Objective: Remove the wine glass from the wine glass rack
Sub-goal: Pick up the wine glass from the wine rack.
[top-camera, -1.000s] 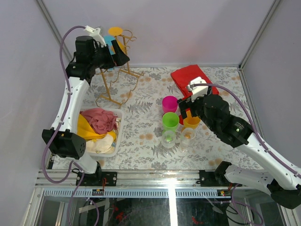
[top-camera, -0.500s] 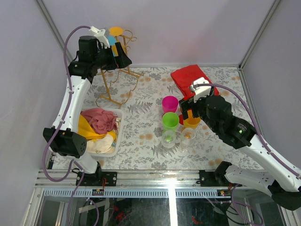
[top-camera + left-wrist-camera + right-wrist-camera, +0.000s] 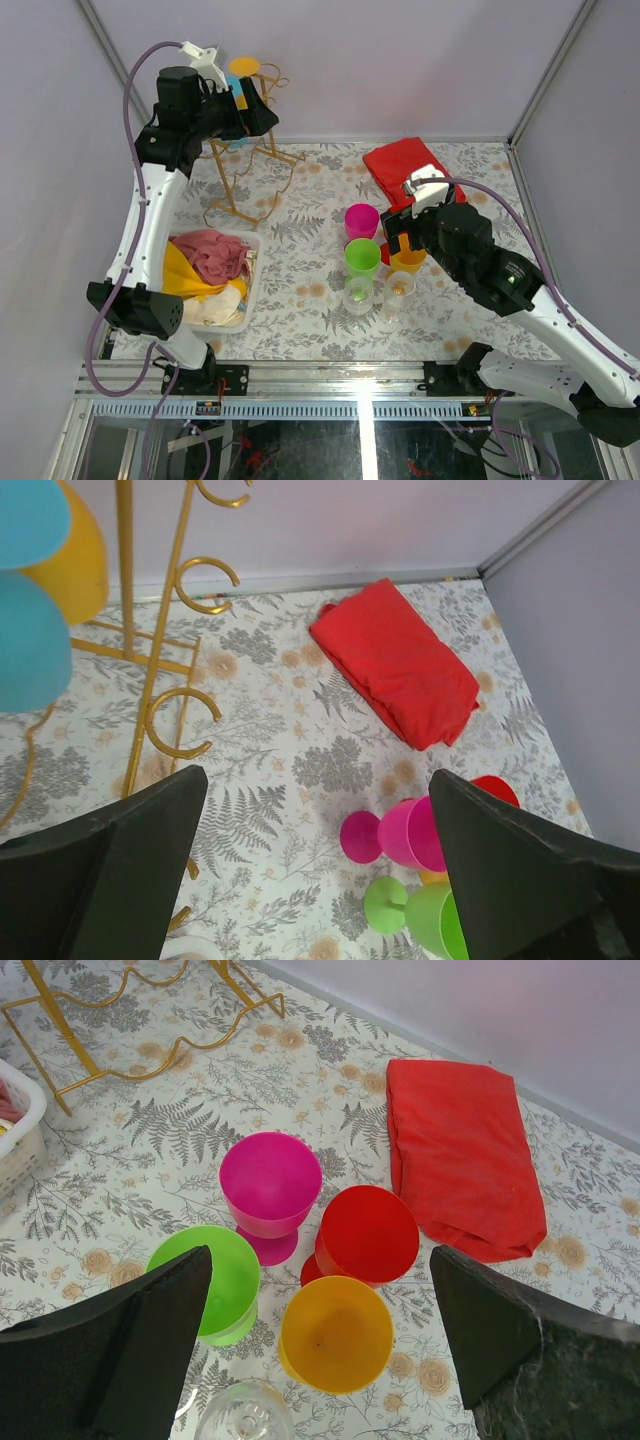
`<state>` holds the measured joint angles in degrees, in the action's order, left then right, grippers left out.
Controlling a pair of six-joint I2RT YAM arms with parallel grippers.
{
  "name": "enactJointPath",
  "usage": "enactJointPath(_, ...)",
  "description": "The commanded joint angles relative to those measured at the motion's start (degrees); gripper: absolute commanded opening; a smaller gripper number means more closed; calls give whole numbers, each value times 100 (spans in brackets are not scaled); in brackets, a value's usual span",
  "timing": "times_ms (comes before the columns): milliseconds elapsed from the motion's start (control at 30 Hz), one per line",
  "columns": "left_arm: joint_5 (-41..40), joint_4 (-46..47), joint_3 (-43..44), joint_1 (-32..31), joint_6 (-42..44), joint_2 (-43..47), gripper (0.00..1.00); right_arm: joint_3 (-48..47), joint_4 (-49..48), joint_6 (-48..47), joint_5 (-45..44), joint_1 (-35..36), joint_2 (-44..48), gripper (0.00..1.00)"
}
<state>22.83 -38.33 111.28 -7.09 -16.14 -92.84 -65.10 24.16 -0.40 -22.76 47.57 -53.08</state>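
Black plastic, item one: the left gripper (image 3: 315, 780), raised high at the far left of the desk (image 3: 310, 200). We log it as spread wide, with nothing between its fingers (image 3: 130, 880).

Just left of those fingers, at the edge of the wrist view, we list a blue glass (image 3: 30, 640) and beside it a yellow glass (image 3: 80, 565). Both are carried at the top of the rack (image 3: 160, 670). We cannot tell whether the gripper touches the blue glass. The rack is gold wire with curled hooks and stands upright on the floral desk by the back wall.

Item two: the right gripper (image 3: 320, 1250), likewise fully parted and holding nothing, hanging above a cluster of cups near mid-desk.

Under it we count:
- a magenta cup (image 3: 270, 1185)
- a red cup (image 3: 368, 1230)
- a green cup (image 3: 215, 1280)
- an orange cup (image 3: 335, 1335)

All four stand upright and close together. Two clear glasses (image 3: 357, 295) stand on the near side of the group.

Further out:
- a red cloth (image 3: 465, 1160), folded flat towards the far right corner
- a white basket (image 3: 252, 262) at the near left, in front of the rack, holding pink, yellow and cream cloths
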Motion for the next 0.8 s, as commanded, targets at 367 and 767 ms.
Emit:
enactJointPath(367,-898,-366,405,-20,400,-428,93,-232,-166,12,84,33,15,98)
enactJointPath(767,-771,-619,203,-34,531,-516,93,-247,-183,23,159,33,-52,98)
